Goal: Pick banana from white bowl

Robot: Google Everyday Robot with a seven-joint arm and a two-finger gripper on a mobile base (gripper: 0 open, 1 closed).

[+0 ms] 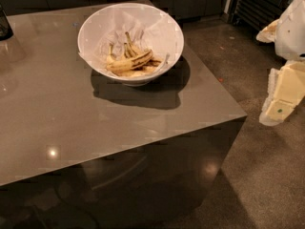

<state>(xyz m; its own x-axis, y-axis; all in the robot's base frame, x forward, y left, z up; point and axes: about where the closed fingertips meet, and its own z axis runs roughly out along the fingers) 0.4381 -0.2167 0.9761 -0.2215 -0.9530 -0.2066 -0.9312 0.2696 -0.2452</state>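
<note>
A dark object (4,25) stands at the worktop's (71,113) 10 o'clock corner. Toward 1 o'clock sits the white bowl (164,35), lined with crumpled paper (114,27). The bananas (129,61) lie inside it, toward its 6 o'clock side. The pale gripper (283,92) hangs at 3 o'clock of the bowl, well apart and over the floor (267,175). It is open.

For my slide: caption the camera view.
Bananas lie in the white bowl on the table; gripper hangs to its right.
</note>
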